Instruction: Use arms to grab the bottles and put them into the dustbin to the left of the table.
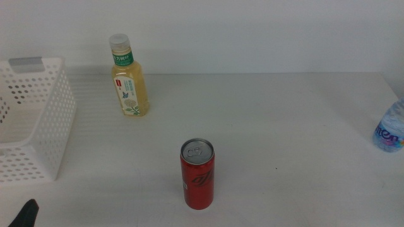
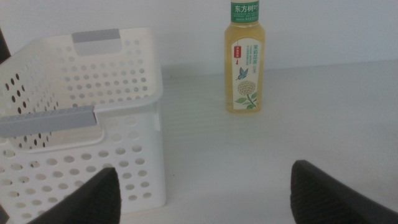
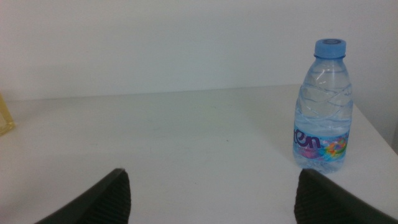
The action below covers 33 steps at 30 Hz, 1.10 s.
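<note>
The left claw point(image 2: 202, 193) is waiting above the table with its two dark jaws spread wide and nothing between them; in the middle view only a dark tip of it point(image 1: 25, 214) is showing at the bottom left corner. Ahead of it, the white basket point(image 2: 81, 124) is sitting on the white table point(image 2: 311, 124), and the tea bottle point(image 2: 244, 59) is standing upright just beyond the basket's far corner.

The right claw point(image 3: 208, 199) is also holding its jaws wide apart, gripping nothing. The water bottle point(image 3: 323, 106) is standing upright ahead of it.

In the middle view the basket point(image 1: 31, 120) is occupying the left edge, the tea bottle point(image 1: 129, 79) is standing at upper left near it, the red can point(image 1: 197, 173) is standing upright at lower centre, and the water bottle point(image 1: 391, 129) is showing partly at the right edge.
</note>
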### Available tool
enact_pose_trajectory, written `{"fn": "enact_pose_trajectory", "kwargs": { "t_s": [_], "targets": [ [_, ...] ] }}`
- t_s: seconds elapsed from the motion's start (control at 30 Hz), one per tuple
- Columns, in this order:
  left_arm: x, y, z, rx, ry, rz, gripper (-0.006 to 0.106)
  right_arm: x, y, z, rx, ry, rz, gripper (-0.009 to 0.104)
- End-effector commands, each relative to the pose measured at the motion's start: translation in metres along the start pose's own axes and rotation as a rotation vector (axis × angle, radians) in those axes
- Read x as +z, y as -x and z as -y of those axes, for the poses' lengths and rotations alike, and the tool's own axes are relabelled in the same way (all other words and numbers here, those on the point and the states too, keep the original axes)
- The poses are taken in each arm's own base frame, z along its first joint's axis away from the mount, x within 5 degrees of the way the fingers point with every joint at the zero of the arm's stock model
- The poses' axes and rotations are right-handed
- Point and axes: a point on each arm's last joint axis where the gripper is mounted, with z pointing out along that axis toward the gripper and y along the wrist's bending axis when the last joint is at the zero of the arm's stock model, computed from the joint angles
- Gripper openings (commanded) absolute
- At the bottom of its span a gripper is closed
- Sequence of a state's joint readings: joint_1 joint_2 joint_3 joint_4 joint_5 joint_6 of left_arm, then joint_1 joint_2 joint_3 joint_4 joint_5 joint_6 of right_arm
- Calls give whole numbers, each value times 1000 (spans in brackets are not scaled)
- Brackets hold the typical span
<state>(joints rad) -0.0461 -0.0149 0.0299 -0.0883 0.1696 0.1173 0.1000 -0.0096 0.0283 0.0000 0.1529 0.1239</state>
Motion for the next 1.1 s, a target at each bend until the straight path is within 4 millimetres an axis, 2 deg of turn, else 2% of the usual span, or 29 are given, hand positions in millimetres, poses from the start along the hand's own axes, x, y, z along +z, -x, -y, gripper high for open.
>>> {"fn": "enact_pose_trajectory", "kwargs": {
  "t_s": [0.0,0.3,0.7,1.07],
  "targets": [
    [1,7,-1,-29,6,77,90,-3,11,-1,-11,7,111,70],
    [16,19,10,-15,-151,139,90,-3,11,-1,-11,7,111,70],
    [39,28,45,-10,-434,207,90,-3,11,-1,-11,7,111,70],
    [63,16,70,-15,-503,214,90,-3,11,-1,-11,7,111,70]
  ]
}}
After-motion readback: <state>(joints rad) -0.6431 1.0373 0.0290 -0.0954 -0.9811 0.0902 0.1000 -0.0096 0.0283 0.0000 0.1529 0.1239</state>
